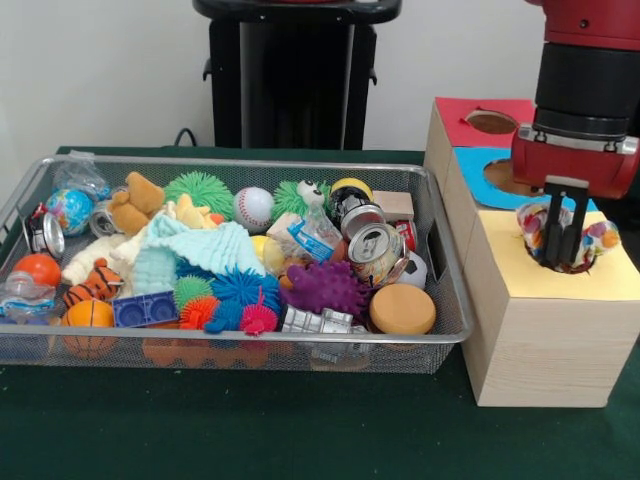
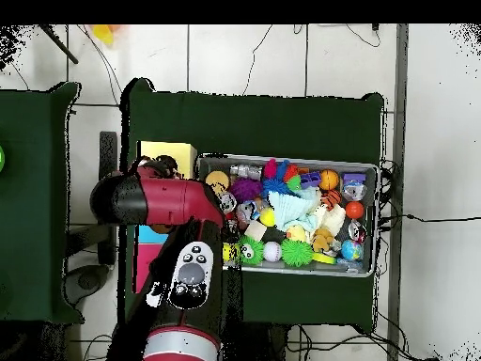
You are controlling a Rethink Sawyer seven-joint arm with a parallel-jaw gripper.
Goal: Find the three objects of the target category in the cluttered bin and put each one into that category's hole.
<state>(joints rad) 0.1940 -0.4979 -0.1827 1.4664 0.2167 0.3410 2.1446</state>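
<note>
My gripper (image 1: 563, 243) hangs over the yellow-surround hole (image 1: 620, 275) on the pale wood box at the right. Its fingers are shut on a small white fabric bundle with coloured dots (image 1: 600, 240), which sits at the hole's mouth and bulges out on both sides of the fingers. The hole itself is mostly hidden under the bundle. The wire mesh bin (image 1: 250, 340) stands to the left, full of clutter. I see no other dotted fabric in it. In the overhead view the red arm (image 2: 160, 199) covers the gripper, beside the yellow box top (image 2: 174, 152) and the bin (image 2: 282, 160).
The blue-surround hole (image 1: 505, 178) and red-surround hole (image 1: 490, 121) lie behind the yellow one on the same row of boxes. The bin holds a mint knitted cloth (image 1: 205, 250), spiky balls (image 1: 325, 288), crushed cans (image 1: 375, 250), soft toys and balls.
</note>
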